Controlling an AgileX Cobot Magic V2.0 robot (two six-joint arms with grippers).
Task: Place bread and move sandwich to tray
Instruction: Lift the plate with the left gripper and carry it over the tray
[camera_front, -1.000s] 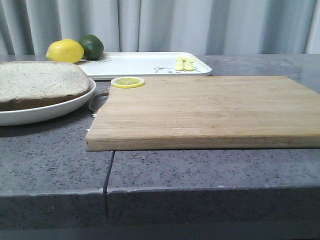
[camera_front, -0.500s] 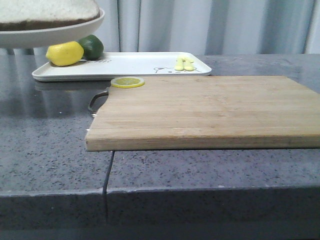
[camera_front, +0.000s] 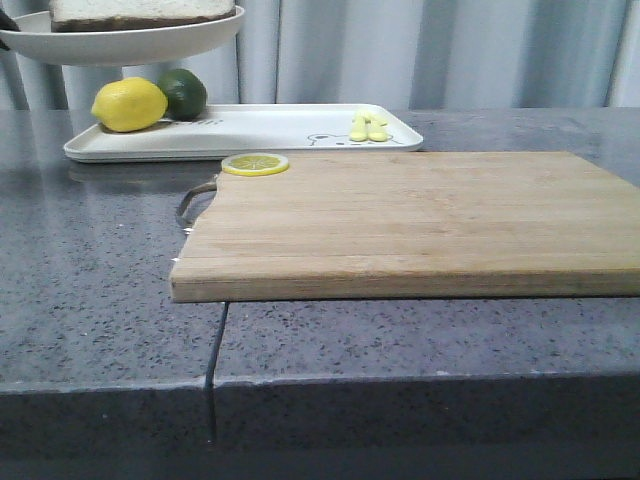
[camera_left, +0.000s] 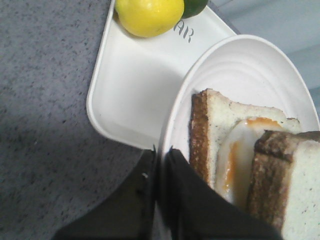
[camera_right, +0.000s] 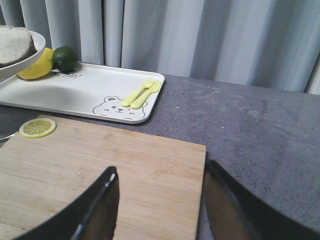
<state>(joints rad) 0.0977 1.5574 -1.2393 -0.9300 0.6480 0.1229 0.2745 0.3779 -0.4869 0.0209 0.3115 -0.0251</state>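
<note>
At the desk's far left corner my left hand (camera_left: 160, 165) is clamped on the plate (camera_left: 240, 65) rim, holding the sandwich (camera_left: 240, 155) in the air above the tray (camera_front: 260, 128). My right hand (camera_right: 160, 200) hangs spread apart over the wooden board (camera_front: 420, 220).

Front view: low, near table height, facing forward across the wooden board (camera_front: 400, 220) toward the tray (camera_front: 270, 130) and curtain. Left wrist view: close, looking steeply down past its jaws, closed on the plate (camera_left: 240, 75) rim, with the tray corner (camera_left: 130, 90) beyond the jaws. Right wrist view: raised, looking ahead over the board (camera_right: 100, 170) between spread jaws. All three share the tray and lemon (camera_front: 129, 104).
</note>
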